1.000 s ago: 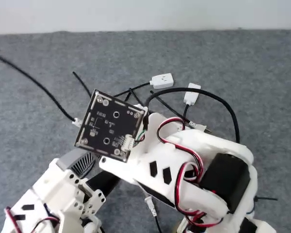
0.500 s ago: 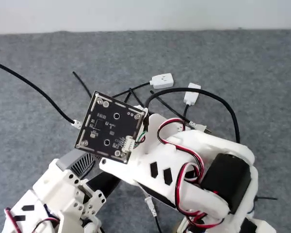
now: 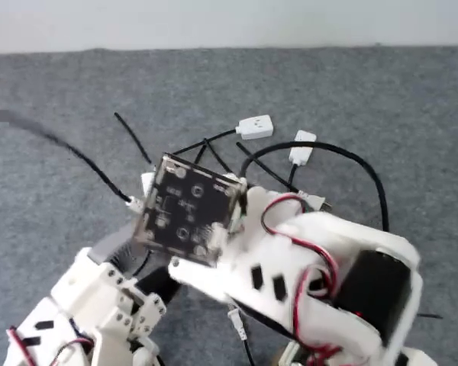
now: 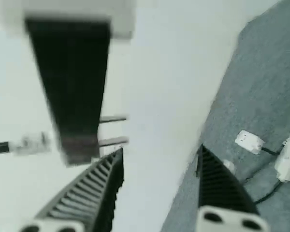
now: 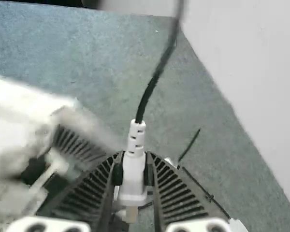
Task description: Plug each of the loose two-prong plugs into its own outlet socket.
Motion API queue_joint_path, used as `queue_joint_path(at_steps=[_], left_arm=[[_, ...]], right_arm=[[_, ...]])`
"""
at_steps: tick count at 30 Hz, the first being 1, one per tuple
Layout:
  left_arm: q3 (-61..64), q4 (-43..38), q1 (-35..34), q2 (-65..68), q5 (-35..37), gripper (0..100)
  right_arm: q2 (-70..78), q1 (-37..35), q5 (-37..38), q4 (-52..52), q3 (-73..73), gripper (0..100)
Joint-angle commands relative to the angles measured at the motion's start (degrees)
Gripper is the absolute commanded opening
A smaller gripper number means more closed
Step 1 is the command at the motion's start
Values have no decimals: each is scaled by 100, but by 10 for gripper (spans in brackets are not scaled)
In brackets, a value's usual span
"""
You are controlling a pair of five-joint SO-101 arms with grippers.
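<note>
Your right gripper [image 5: 134, 160] is clamped on the body of a white two-prong plug [image 5: 132, 181], held above the grey carpet [image 3: 382, 91] with its black cable [image 5: 157, 72] trailing away. The left gripper [image 4: 159, 152] sits near it, jaws spread wide with nothing between them. Beyond the arms, past a loop of black cords [image 3: 343, 164], one outlet socket [image 3: 256, 126] and a second socket [image 3: 301, 146] lie close together on the carpet, well short of the wall [image 3: 214, 23]. The likeliest trouble from here is the trailing cable dragging and twisting the plug in the grip, so the prongs meet the slots askew. The sockets, loose on their own leads, also look light enough to slide away under a push unless you pin one with the free gripper. The cords in between could snag an arm.
</note>
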Motion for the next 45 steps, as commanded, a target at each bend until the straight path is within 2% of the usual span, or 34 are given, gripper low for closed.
queue_joint_path(at_steps=[1,10,16,21,28,38,45], left_arm=[[-22,-193,-167,-70,158,239],[57,-158,-149,-70,853,239],[13,-132,-193,-70,985,239],[-92,-255,-53,-44,1521,239],[-699,-141,-26,-44,1873,239],[-1086,-176,18,-62,3279,239],[-602,-756,492,-62,3446,239]], right_arm=[[-215,-84,44,215,-97,8],[-198,-84,44,251,-105,8],[-198,-84,44,233,-114,8],[-198,-84,70,-163,-123,8],[-110,-84,79,-725,-114,8],[-75,-101,44,-1420,-123,8],[-40,-119,35,-2105,-123,8]])
